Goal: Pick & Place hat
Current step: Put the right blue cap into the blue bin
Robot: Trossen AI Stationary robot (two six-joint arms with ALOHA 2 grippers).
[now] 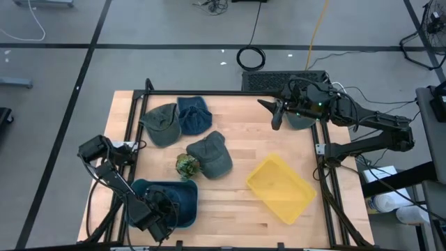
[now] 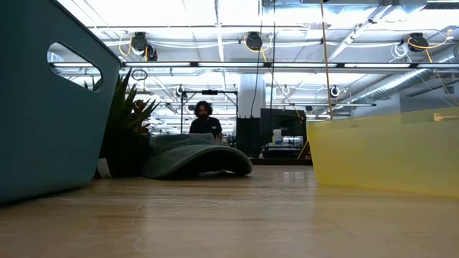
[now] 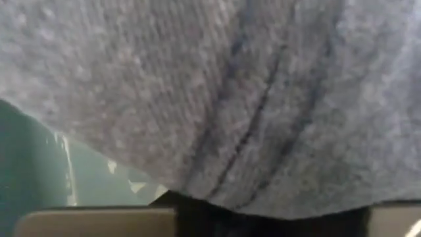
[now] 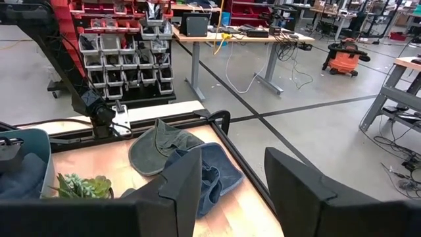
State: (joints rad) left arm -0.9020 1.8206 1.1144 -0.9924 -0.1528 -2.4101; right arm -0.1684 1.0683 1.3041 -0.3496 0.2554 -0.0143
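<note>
- Hat (image 3: 263, 99), blue knit, lies in the teal bin (image 1: 182, 199) at the desk's (image 1: 237, 202) near-left corner
- Left claw (image 1: 162, 222) sits over it; grip cannot be told
- Right claw (image 4: 233, 191) hovers at the far-right edge, fingers apart, empty

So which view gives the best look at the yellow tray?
The high view: it shows the whole yellow tray, lying at an angle on the table's right part with nothing in it. The low view catches only one translucent side wall. Neither wrist view shows it.
</note>
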